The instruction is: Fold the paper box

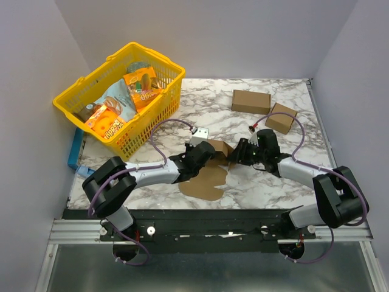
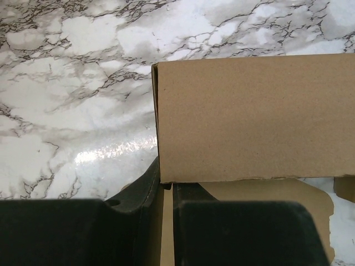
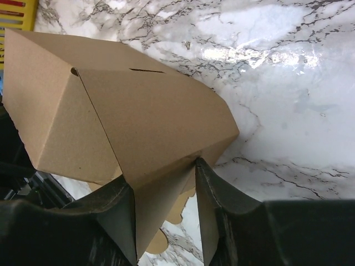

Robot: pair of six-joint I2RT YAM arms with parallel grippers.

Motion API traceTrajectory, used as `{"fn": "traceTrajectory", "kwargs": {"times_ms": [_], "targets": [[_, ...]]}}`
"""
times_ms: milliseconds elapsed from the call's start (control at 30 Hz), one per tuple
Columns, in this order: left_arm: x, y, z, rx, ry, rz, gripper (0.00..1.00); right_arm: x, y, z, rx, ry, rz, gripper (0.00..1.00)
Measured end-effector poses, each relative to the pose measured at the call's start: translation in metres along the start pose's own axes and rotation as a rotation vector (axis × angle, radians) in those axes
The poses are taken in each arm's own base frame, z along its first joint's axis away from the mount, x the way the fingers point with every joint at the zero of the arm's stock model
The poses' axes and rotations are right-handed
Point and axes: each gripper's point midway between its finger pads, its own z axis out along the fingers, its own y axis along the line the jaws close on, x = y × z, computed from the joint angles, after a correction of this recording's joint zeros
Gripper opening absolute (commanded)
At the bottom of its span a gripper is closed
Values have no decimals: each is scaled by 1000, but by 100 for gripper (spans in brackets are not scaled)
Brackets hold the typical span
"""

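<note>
Near the middle of the bench (image 1: 200,109), we see the paper box (image 1: 209,177) with the left hand (image 2: 168,187) pinching a wall and the right hand (image 3: 164,173) open around a flap, both masking its raised part from above.

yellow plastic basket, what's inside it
Inside the yellow plastic basket lie colourful snack packets: an orange packet nearest the front, a pale blue packet and a second orange packet behind. Anything beneath them, and the basket floor, is covered.
</note>
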Motion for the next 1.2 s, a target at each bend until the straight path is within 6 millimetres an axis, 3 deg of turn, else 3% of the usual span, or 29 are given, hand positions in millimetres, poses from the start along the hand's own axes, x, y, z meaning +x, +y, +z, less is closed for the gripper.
{"fn": "traceTrajectory", "kwargs": {"times_ms": [67, 200, 300, 400, 600, 700, 967, 1200], "targets": [[0, 0, -1, -1, -1, 0, 14, 0, 1, 0, -1, -1, -2, 53], [1, -3, -2, 3, -1, 2, 14, 2, 4, -4, 0, 8, -25, 74], [3, -7, -4, 13, -1, 7, 14, 1, 9, -10, 17, 13, -58, 78], [4, -10, -6, 21, -1, 8, 14, -5, 14, -24, 42, -20, -101, 78], [6, -11, -10, 22, 10, -3, 14, -30, 34, -70, 60, -190, -179, 74], [7, -10, -11, 19, 16, -7, 14, -30, 46, -84, 36, -218, -202, 69], [7, -10, -15, 12, 49, -20, 14, 30, 50, -59, 33, -4, -200, 60], [8, -11, -15, 11, 54, -33, 14, 57, 5, -25, 191, 104, -78, 56]]}}
